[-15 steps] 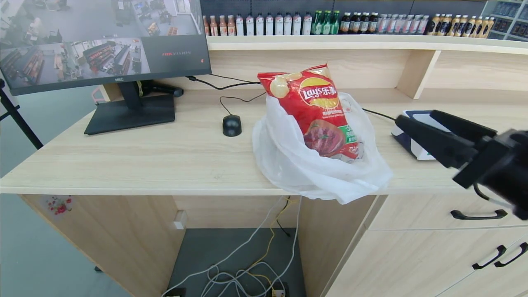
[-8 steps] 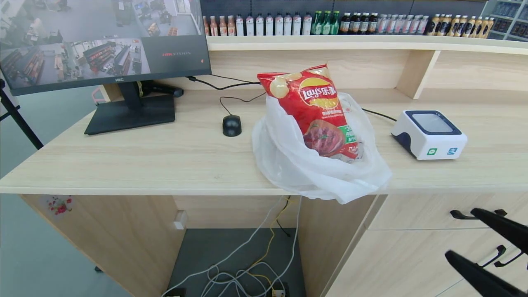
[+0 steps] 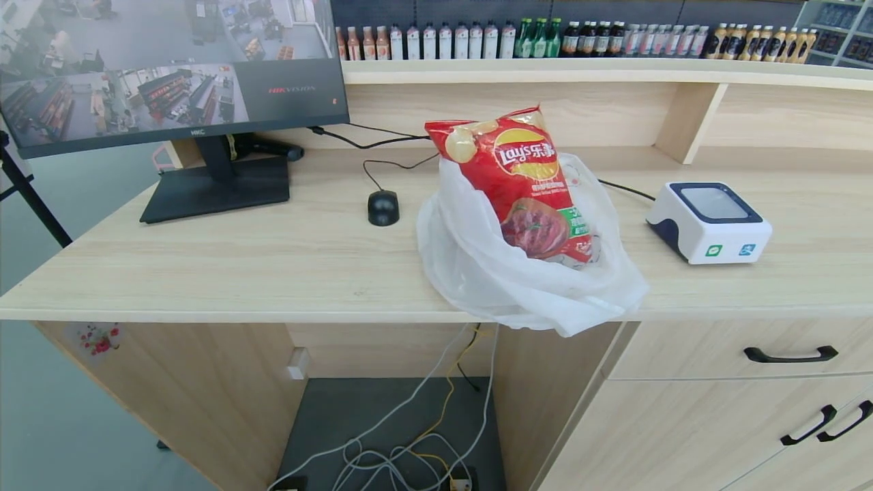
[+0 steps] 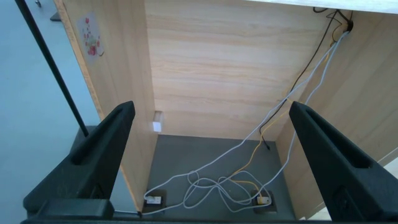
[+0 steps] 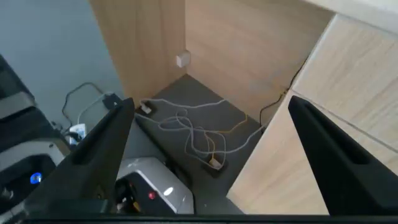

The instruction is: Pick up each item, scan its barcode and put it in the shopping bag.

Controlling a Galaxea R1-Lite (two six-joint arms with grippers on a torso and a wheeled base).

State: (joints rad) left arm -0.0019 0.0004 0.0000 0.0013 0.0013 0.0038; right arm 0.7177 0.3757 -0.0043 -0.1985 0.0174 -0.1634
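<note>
**Left gripper** (image 4: 210,106): I see its two black fingers spread wide, released, with nothing between them. The arm hangs low in front of the counter (image 3: 273,266). Its wrist is aimed into the open knee space, where loose cables (image 4: 230,186) lie on the dark floor.

**Right gripper** (image 5: 210,101): also released, fingers far apart and empty. It is held low and looks down on the same recess, with the pale drawer fronts (image 3: 682,436) to the right.

**Chip bag** (image 3: 522,184): red, standing in the white shopping bag (image 3: 505,286) at the counter's near middle. Its long axis runs close to upright, and the sealed top leans slightly left and far, well clear of the plastic rim. The printed face turns toward me, with a round yellow-and-red logo up top, a food picture below and a green patch at the lower right. The fine print is too small for me to read.

**Scanner** (image 3: 709,221): a white box with a dark window, right of the shopping bag and apart from it.

**Surroundings:** the mouse (image 3: 383,206) sits just left of the bag, the monitor (image 3: 164,68) stands far left, and bottles (image 3: 566,37) line the far shelf.
</note>
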